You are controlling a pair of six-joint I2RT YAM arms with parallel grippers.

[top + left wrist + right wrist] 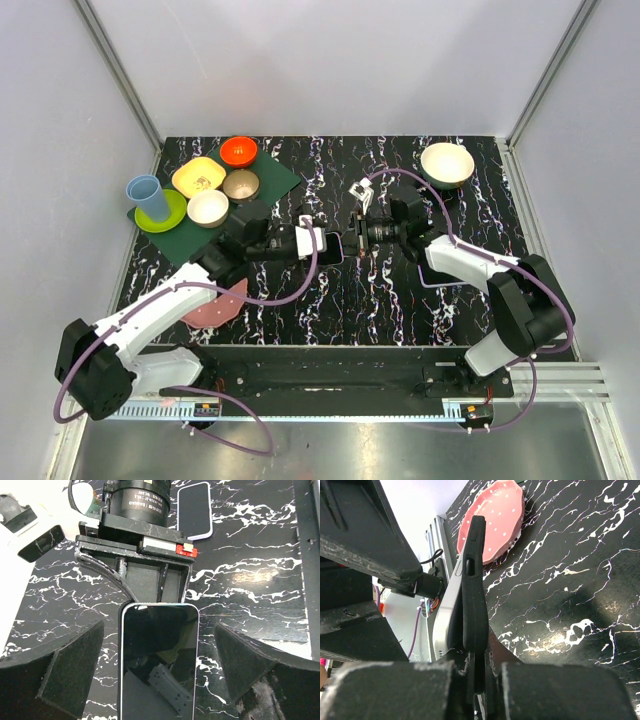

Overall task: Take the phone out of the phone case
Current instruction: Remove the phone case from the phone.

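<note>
In the left wrist view the phone, dark screen with a silver rim, lies lengthwise between my left gripper's wide-open pads, touching neither. Its far end runs into my right gripper. The right wrist view shows the black phone case edge-on with my right gripper shut on its rim. There the silver phone stands partly peeled away from the case on the left. From above, the left gripper and the right gripper meet at the table's middle.
A second dark phone lies flat beyond the right gripper. A pink dotted plate sits near the left arm. Bowls, a yellow plate and a blue cup crowd the green mat at back left. A white bowl stands back right.
</note>
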